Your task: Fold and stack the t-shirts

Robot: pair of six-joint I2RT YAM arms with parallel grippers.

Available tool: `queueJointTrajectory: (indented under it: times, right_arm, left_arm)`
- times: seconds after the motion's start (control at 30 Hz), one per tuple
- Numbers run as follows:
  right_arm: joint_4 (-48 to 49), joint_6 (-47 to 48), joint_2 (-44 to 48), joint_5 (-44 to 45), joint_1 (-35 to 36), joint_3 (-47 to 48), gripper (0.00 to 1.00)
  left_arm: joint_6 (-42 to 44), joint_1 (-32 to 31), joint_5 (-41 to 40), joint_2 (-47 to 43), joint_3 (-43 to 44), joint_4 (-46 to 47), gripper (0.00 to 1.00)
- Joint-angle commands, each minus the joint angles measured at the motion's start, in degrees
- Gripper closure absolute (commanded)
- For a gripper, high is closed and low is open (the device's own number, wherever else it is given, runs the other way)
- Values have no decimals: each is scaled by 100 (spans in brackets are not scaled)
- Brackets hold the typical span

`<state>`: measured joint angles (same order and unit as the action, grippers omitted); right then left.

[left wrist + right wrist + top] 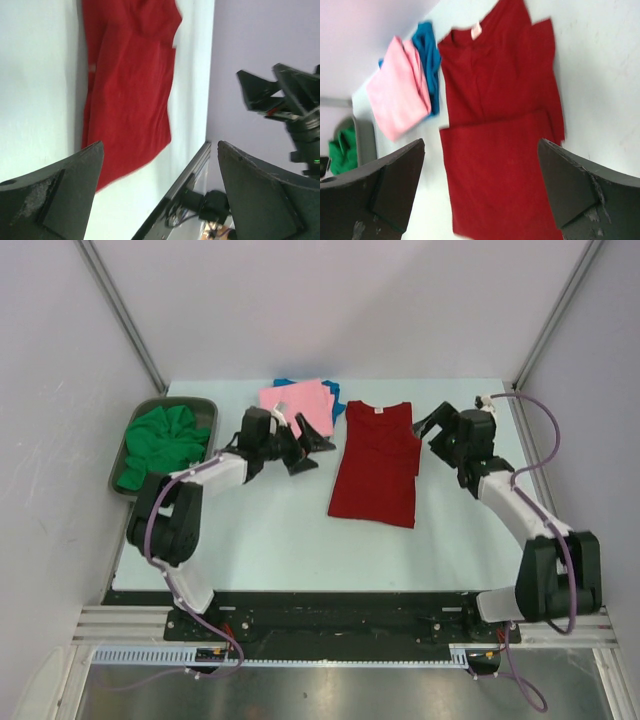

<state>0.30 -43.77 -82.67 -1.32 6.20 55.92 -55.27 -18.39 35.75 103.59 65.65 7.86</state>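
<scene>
By my reading the job is about half done. At 12 o'clock on the counter a pink t-shirt lies folded into a flat packet on top of a blue t-shirt. Only the blue one's edges peek out, so it seems folded too, though too much of it is covered to be sure. That pair looks like the start of the stack.

The dark red t-shirt lies flat just off centre toward 2 o'clock, collar and white tag pointing to 12. Its sides appear turned in, giving a long narrow panel, with a flap of sleeve showing along its 3 o'clock edge. It has not been folded across its length and has not yet joined the stack.

The green t-shirt sits crumpled in the grey tray at 9 o'clock, untouched as far as folding goes.

The left pincer hangs between the stack and the red shirt, at the shirt's 9 o'clock side. Its fingers are spread wide and nothing is between them. The right pincer hangs at the shirt's 3 o'clock side, likewise wide apart and carrying nothing. Neither touches cloth.

What is left is the red shirt's crosswise folds and its placing on the pink one, then the whole of the green one
</scene>
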Motion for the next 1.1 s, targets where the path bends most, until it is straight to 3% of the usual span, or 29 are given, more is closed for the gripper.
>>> queueJointTrajectory:
  times: [0.0, 0.3, 0.67, 0.77, 0.8, 0.87, 1.0, 1.07]
  right_arm:
    - [-838, 720, 813, 370, 303, -757, 1]
    - [-1163, 721, 2446, 352, 532, -2119, 0]
    - [-1690, 817, 3389, 422, 558, -2402, 0]
    - [-1708, 835, 3389, 378, 549, -2454, 0]
    - [-1708, 800, 3389, 387, 558, -2481, 0]
    - [-1647, 808, 3337, 352, 549, -2551, 0]
    - [-1419, 800, 3083, 273, 576, -2761, 1]
    - [-1112, 800, 2768, 194, 576, -2945, 2]
  left_arm:
    - [629, -348, -85, -708, -1104, 173, 0]
    - [886, -929, -357, -429, -1810, 339, 0]
    - [851, -1114, -534, 512, -1485, 541, 1]
    - [781, -1184, -464, 688, -1485, 742, 25]
    - [754, -1193, -411, 724, -1502, 804, 39]
    - [693, -1202, -393, 759, -1572, 892, 49]
    - [649, -1211, -375, 698, -1722, 1033, 100]
    - [605, -1254, -314, 663, -1818, 1199, 100]
